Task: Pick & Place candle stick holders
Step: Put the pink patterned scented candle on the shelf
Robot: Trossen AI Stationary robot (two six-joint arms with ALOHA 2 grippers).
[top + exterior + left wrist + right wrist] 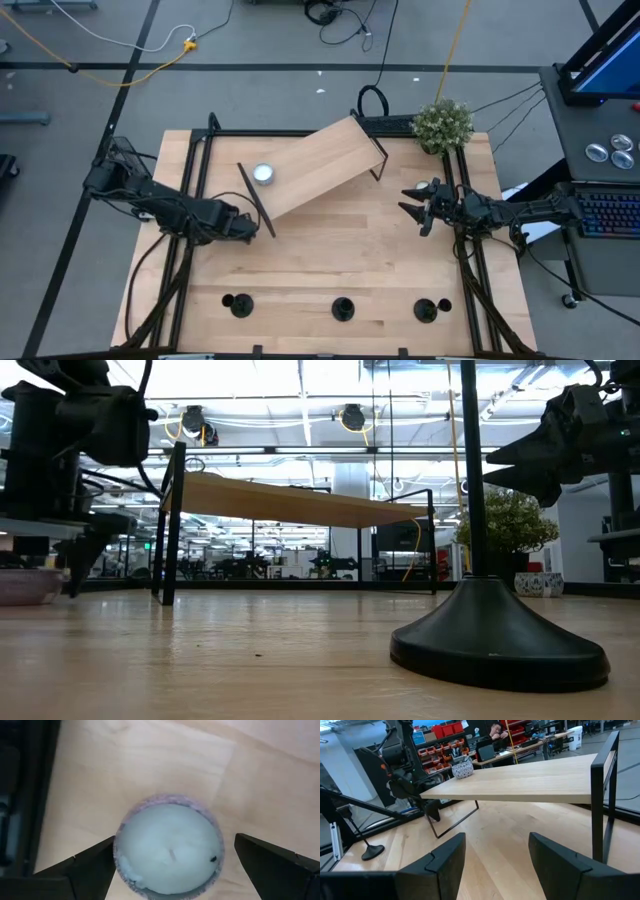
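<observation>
Three black candlestick holders [238, 303] [343, 308] [427, 310] stand on their round bases along the table's near edge. One of them fills the low view [497, 635]. My left gripper [256, 226] is open near the left end of the wooden shelf. In its wrist view the gripper [175, 854] stands astride a white tealight candle [170, 832] on the table. That candle is hidden in the high view. My right gripper [410, 200] is open and empty at the right [495, 855], pointing at the shelf. My left gripper comes at the tealight candle from above, one finger on each side. One fingertip [102, 857] lies right at the candle's rim [118, 851], and I cannot tell whether it touches. The other fingertip [250, 847] stands apart from the rim. The candle sits on the table.
A low wooden shelf [320, 160] on a black frame stands slantwise mid-table, with a second tealight candle [263, 173] on top of it. A potted plant [443, 122] stands at the far right corner. Bare tabletop [340, 250] lies between the shelf and the holders.
</observation>
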